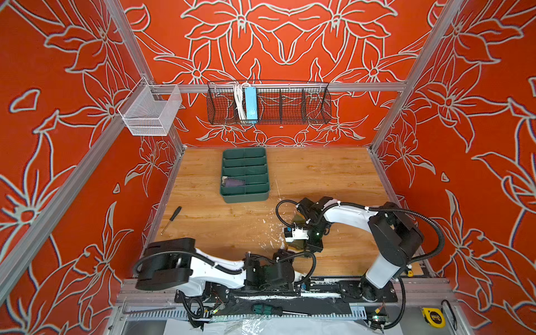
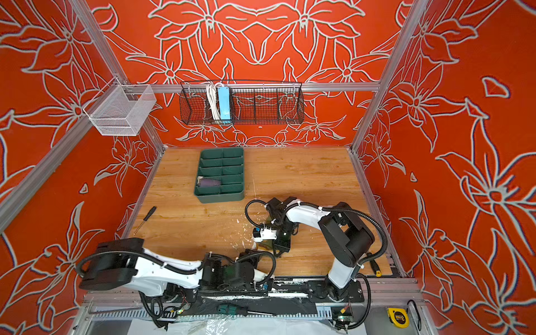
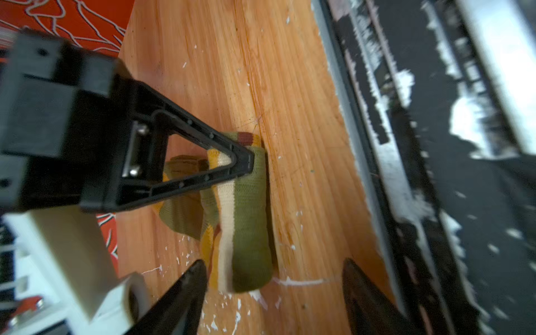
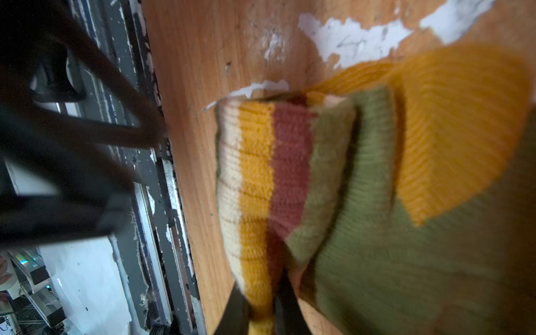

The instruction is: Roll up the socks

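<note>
Olive sock lies partly rolled on the wooden table, close to its front rail, and you have it pinned so the roll cannot spring open. Your right gripper is pinched tight on the striped cuff fold at one end of the bundle, its fingers pressed together through the knit. Your left gripper sits at the opposite end with its fingers spread, straddling the roll. One fingertip is just beside the mustard edge, though you cannot tell whether it touches, while its partner stands apart over bare wood. A mustard patch trails loose beside the roll, so rolling looks unfinished. The purple sock rests in a compartment of the green divided tray, well apart from both grippers
</note>
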Robot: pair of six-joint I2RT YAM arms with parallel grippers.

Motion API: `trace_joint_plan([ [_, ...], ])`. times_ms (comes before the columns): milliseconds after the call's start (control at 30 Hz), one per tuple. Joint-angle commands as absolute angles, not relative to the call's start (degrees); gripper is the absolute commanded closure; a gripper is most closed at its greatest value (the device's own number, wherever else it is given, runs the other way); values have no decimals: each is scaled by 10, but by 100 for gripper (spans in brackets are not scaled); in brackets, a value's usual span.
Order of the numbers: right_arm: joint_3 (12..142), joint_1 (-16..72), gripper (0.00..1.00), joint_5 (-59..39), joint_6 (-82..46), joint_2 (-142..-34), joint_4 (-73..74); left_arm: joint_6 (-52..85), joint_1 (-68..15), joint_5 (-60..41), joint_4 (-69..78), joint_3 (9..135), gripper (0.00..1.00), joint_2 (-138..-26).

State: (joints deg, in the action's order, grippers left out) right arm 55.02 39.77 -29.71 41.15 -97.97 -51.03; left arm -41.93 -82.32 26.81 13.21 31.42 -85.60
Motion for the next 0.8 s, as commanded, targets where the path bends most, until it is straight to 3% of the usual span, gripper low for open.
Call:
trace_joint_plan([
  [0,527,402,100,-266,406,-1007,-497,-400,-807,333,212,355,36,-908],
  [500,525,402,100,-261,404,-976,-499,-367,-770,281,163,381,67,-996],
  [700,522,402,100,-263,396,-958,-497,-358,-769,276,138,398,97,-1018],
  [733,520,401,96,-261,393,-953,-493,-354,-768,270,123,402,100,-1016],
  [767,518,402,85,-254,391,-946,-488,-350,-768,261,101,407,100,-1011],
])
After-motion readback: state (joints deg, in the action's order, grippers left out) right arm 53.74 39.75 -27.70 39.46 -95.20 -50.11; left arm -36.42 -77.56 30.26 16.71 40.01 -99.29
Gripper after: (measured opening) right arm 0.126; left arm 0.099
